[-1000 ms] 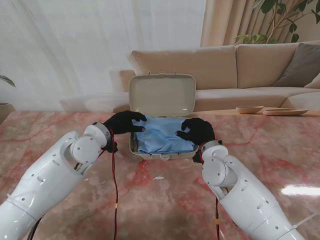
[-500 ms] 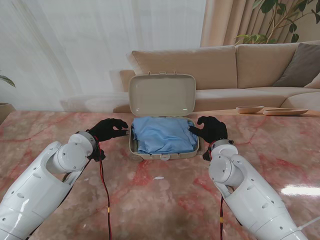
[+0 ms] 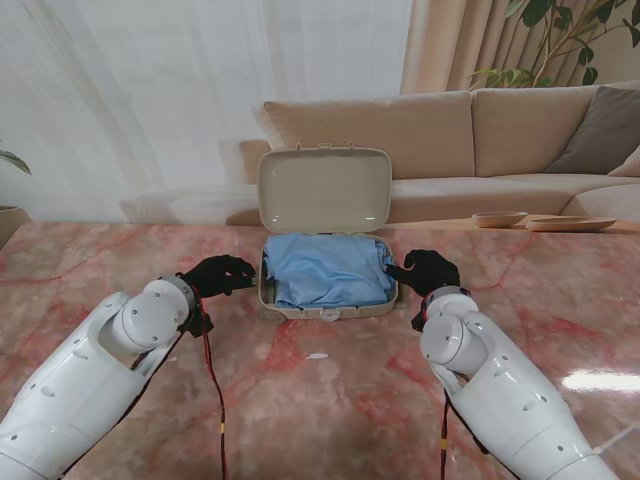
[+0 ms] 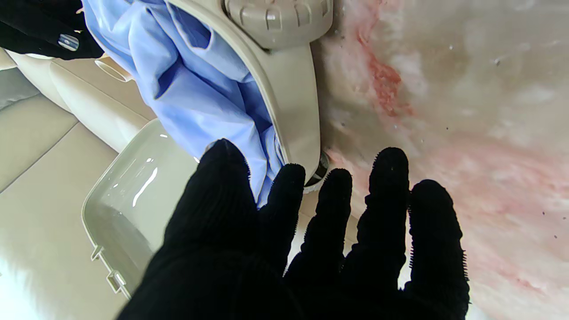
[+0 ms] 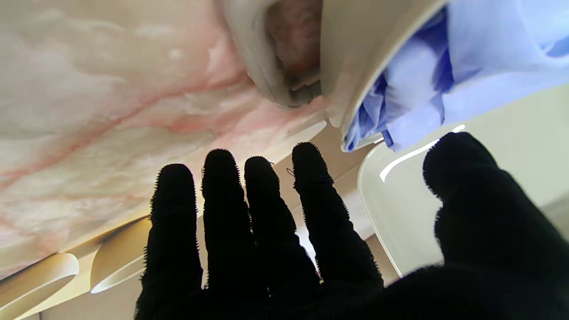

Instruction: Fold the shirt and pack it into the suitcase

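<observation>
A small beige suitcase (image 3: 327, 300) sits open on a pink-veined marble table (image 3: 300, 400), its lid (image 3: 324, 190) standing upright on the side farther from the robot. Inside the tray lies the shirt (image 3: 328, 268), a light blue folded bundle, soft and rumpled, filling the tray almost wall to wall and rising a little over the rim. The bundle's long axis runs left to right across the case.

The left hand (image 3: 221, 273), in a black knit glove, is just beside the case's left wall, fingers spread and holding nothing. The right hand (image 3: 428, 271), gloved the same way, is just beside the right wall, also spread and empty; its fingertips look close to the shirt's right edge, though contact is hard to judge. The case lies between the two hands, each about equally near, so either could reach inward to it.

The wrist views show smooth, hard plastic on the case, a ribbed round wheel at one corner, and thin cloth creased in loose folds pressed against the wall. The lid's inner face is glossy.

With the shirt already in the tray, what likely remains is tucking stray cloth and bringing the lid down toward the robot.
</observation>
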Robot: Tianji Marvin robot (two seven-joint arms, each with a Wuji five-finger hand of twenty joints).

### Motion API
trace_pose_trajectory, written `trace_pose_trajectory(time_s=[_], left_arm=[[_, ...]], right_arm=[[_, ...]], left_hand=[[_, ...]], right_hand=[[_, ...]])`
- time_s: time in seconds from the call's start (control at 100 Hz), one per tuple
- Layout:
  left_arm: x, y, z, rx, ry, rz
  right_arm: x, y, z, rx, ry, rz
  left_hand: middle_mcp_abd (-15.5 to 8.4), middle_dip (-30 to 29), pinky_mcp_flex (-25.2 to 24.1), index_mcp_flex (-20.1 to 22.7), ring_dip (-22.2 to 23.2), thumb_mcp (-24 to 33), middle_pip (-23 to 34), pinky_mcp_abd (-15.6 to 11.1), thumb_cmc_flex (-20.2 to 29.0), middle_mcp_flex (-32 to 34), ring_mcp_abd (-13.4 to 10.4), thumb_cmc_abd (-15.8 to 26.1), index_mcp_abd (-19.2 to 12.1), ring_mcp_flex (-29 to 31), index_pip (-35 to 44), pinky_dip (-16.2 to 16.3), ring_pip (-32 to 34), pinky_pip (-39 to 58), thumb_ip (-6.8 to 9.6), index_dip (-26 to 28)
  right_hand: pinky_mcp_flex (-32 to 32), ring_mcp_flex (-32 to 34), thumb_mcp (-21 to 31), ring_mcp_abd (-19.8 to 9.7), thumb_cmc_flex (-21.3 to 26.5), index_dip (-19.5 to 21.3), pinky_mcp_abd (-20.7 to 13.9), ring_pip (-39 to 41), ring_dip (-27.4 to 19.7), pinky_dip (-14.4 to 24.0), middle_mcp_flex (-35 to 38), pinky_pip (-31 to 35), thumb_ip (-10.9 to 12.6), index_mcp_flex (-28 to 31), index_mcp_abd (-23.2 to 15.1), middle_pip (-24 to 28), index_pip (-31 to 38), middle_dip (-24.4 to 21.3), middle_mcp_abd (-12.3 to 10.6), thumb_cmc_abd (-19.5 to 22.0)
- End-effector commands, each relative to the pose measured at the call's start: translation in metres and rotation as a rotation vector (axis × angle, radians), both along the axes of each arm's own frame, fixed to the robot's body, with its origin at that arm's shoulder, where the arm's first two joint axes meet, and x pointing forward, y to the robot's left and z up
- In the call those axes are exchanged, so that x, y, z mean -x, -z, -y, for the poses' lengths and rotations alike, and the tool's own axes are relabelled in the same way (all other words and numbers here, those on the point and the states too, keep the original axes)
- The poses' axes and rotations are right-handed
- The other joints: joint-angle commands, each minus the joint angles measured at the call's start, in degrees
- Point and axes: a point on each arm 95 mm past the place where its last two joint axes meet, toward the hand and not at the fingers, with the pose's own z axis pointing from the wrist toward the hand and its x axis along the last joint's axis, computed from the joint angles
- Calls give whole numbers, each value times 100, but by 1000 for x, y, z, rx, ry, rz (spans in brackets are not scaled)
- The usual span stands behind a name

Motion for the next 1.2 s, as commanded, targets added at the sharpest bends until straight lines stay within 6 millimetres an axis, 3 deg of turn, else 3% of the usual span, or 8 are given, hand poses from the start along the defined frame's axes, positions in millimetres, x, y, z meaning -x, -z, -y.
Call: trace_pose_trajectory(time_s=[0.0, 0.55, 1.19], left_arm=[[1, 8, 2, 3, 1, -24], [-2, 19, 19, 20, 79, -44], [13, 24, 22, 34, 129, -63]], right_arm=[[3, 12, 3, 1, 5, -51], [11, 27, 0, -28, -48, -110], [41, 25, -4, -69, -143, -107]], left_hand=[[93, 24, -88, 125, -68, -213, -101, 94, 114, 28, 196, 341, 96, -165, -117, -23, -26, -15, 74, -42], [83, 27, -121, 98, -77, -213, -98, 117, 114, 4, 195, 369, 56, -183, -120, -17, 1, 16, 78, 4], [77, 23, -147, 57, -73, -212, -108, 128, 107, -6, 218, 408, 28, -194, -118, -30, 10, -7, 82, 15]], right_hand=[[-117, -141, -138, 128, -58, -84, -28, 53, 151, 121, -139, 103, 187, 26, 12, -112, -65, -63, 103, 119], [-123, -109, -376, 141, 181, -38, -3, 22, 155, 154, -54, 69, 201, 209, -150, -193, 57, -48, 113, 307], [-112, -60, -603, 156, 369, -34, 42, 2, 161, 178, 20, 48, 222, 250, -171, -232, 73, -40, 99, 488]])
